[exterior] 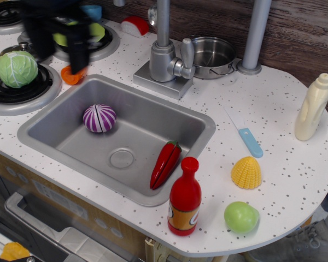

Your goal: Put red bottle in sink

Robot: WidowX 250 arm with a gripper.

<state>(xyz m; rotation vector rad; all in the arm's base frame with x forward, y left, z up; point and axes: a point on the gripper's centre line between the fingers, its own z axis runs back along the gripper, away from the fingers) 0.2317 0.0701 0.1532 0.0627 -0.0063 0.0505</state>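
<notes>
The red bottle (185, 197) stands upright on the white speckled countertop, just past the front right corner of the sink (49, 125). It has a round red cap and an orange label. My gripper (60, 50) is a dark, motion-blurred shape at the far left, over the burners behind the sink's back left corner and far from the bottle. Its two fingers (79, 54) hang apart with nothing between them. Inside the sink lie a purple onion (99, 118) and a red chili pepper (165, 164).
A green cabbage (16, 68) sits on the left burner and an orange carrot piece (71, 76) lies by the sink. A faucet (165, 54) and a steel pot (212, 55) stand behind. A corn piece (246, 172), green ball (241, 216), blue knife (250, 141) and cream bottle (312, 108) are at right.
</notes>
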